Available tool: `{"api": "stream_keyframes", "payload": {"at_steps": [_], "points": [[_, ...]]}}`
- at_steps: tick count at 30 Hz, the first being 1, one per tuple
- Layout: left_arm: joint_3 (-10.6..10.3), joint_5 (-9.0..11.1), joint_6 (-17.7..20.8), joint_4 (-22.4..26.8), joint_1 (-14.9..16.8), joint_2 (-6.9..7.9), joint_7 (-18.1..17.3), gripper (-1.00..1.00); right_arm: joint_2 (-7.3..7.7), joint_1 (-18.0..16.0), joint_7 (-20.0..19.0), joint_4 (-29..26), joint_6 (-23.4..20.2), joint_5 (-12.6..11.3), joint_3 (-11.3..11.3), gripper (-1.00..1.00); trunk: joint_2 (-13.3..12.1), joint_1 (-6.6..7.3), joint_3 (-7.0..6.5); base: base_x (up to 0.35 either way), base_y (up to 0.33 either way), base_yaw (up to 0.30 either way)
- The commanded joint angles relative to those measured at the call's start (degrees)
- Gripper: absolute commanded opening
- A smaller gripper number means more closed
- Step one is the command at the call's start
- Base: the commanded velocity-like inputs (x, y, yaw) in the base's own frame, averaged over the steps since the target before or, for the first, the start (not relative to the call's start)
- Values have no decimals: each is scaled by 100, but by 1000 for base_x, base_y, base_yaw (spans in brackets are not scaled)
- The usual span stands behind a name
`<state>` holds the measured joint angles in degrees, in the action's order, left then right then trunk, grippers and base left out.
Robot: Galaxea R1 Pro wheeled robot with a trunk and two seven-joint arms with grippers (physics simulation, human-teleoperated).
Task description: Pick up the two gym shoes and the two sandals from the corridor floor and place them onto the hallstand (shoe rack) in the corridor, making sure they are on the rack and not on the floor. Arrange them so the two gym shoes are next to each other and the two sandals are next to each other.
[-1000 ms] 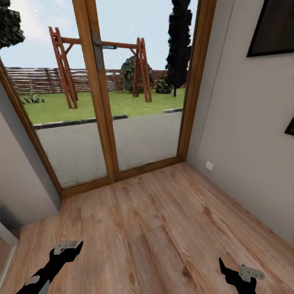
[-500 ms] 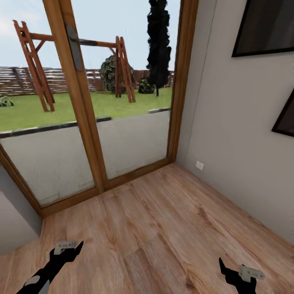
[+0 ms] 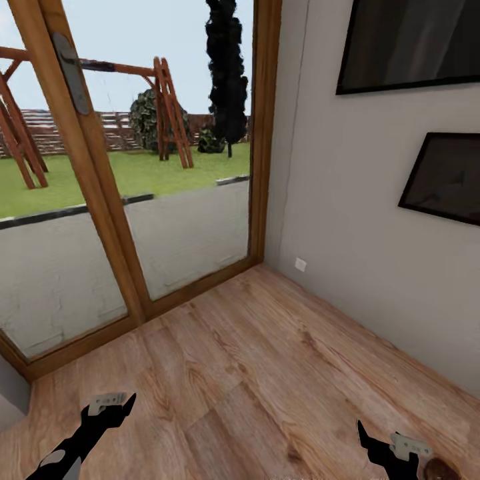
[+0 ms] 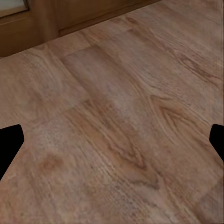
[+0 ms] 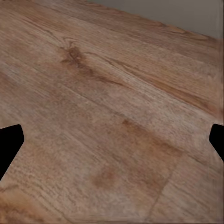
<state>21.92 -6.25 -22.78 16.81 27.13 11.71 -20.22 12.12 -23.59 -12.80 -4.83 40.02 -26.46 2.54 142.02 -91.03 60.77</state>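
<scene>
Wood-plank corridor floor fronts glass doors. Both grippers, left and right, hang spread and empty. A brown sandal edge, probably light, peeks at 5 o'clock; grip its stiff sole.

a small dark-brown rounded thing beside the right pincer is cropped, unidentifiable.
</scene>
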Motion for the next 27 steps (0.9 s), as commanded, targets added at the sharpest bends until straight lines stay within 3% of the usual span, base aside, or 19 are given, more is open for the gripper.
{"api": "stream_keyframes", "payload": {"at_steps": [1,18,27], "points": [[49,-60,-25,-2,3,-2,-26,100,1,-5,-39,8,14,-61,24,100,2,1,5,0,0,-266],[49,-60,-34,-2,3,-2,-43,100,1,-5,-39,9,15,-61,25,100,2,1,5,0,7,-266],[49,-60,-34,-2,3,-2,-52,100,1,-5,-39,9,14,-61,26,100,2,1,5,0,273,-266]]}}
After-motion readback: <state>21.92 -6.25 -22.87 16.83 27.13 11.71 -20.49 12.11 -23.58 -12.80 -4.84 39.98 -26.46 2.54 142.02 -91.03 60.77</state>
